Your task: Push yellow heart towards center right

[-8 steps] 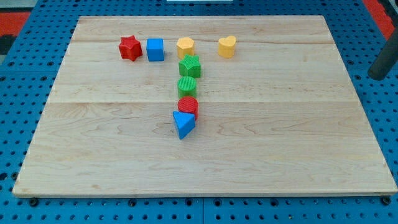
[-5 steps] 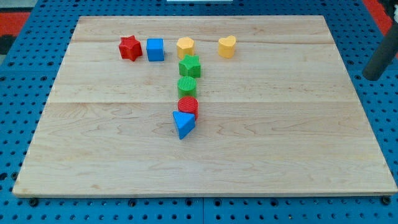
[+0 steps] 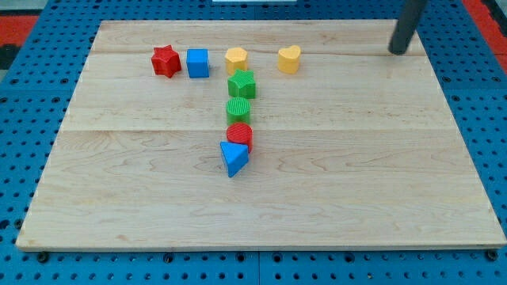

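My tip (image 3: 398, 51) is seen on the far right of the bench (image 3: 317, 198), well right of the yellow heart (image 3: 289, 59), apart from it; the heart's heading is unclear.

Only robot part showing: straight dark grey rod (image 3: 405, 28), round like thick stick, smooth and plain. No marks, screws or cables on it. My tip (image 3: 397, 51) is flat, blunt end, same dark colour.

1. Across the bench (image 3: 396, 198) top, left to right: red star (image 3: 165, 61), blue cube (image 3: 197, 62), yellow hexagon (image 3: 236, 59), yellow heart (image 3: 289, 59)
2. Column below the yellow hexagon: upper green block (image 3: 242, 84), lower green block (image 3: 238, 110), red cylinder (image 3: 240, 133), blue triangle (image 3: 233, 157)
3. My tip (image 3: 396, 52) well right of the yellow heart
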`<state>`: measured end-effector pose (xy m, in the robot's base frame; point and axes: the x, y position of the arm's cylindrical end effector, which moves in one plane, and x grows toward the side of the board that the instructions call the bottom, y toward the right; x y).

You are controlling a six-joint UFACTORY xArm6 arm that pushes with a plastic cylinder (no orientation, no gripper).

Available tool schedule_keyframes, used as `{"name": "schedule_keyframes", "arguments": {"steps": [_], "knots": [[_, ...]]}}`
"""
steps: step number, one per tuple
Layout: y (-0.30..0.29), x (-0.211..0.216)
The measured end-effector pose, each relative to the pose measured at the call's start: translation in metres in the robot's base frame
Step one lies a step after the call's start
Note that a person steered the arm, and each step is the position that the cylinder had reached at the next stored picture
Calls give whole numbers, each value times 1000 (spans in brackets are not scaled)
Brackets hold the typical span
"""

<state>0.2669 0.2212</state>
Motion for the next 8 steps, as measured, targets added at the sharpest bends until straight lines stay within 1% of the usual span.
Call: {"name": "schedule_keyframes", "arguments": {"steps": [1,2,3,4,5,6,7,8], "knots": [[-59,-19],[-104,-16],[-179,-15],[-186,31],[-121,48],[-119,41],[-105,116],[-85,149]]}}
